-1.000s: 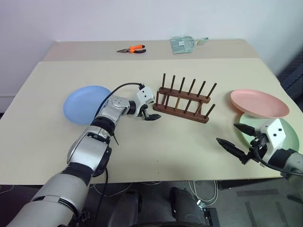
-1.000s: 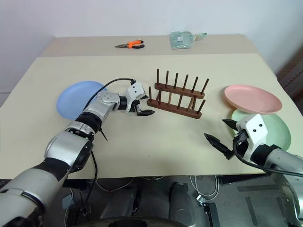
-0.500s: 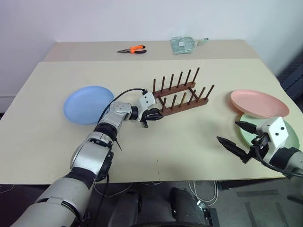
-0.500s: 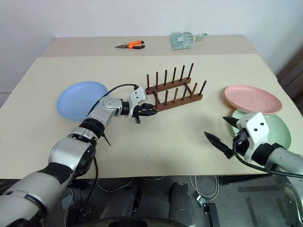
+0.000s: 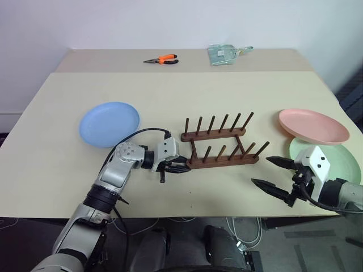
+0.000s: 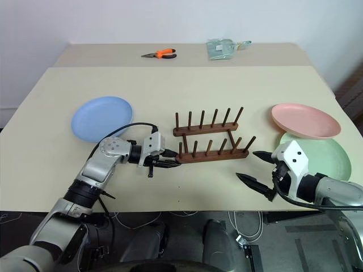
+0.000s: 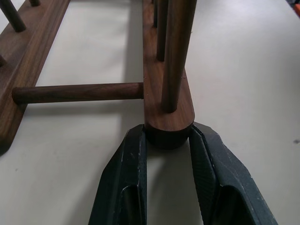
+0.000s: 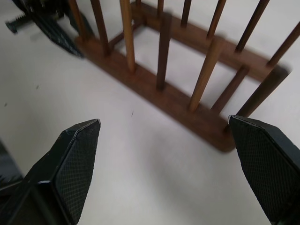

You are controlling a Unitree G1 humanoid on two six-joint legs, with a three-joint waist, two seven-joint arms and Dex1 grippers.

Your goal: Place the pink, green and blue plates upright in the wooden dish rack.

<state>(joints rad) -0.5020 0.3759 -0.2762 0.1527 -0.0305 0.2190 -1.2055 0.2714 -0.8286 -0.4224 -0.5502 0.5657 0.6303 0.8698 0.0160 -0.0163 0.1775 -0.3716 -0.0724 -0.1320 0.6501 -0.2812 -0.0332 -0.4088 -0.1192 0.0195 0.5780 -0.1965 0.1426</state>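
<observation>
The left gripper (image 7: 166, 154) pinches the rack's (image 5: 218, 146) near rail end. The right gripper (image 5: 273, 173), spread wide, hovers right of the rack.

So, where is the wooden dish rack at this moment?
In the left eye view, the wooden dish rack stands near the table's middle, between the blue plate on the left and the pink plate on the right; the left gripper clamps its near rail's end.

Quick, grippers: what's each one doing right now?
Left gripper: shut on the near rail end of the dark brown wooden dish rack.
Right gripper: open, holding nothing.
</observation>
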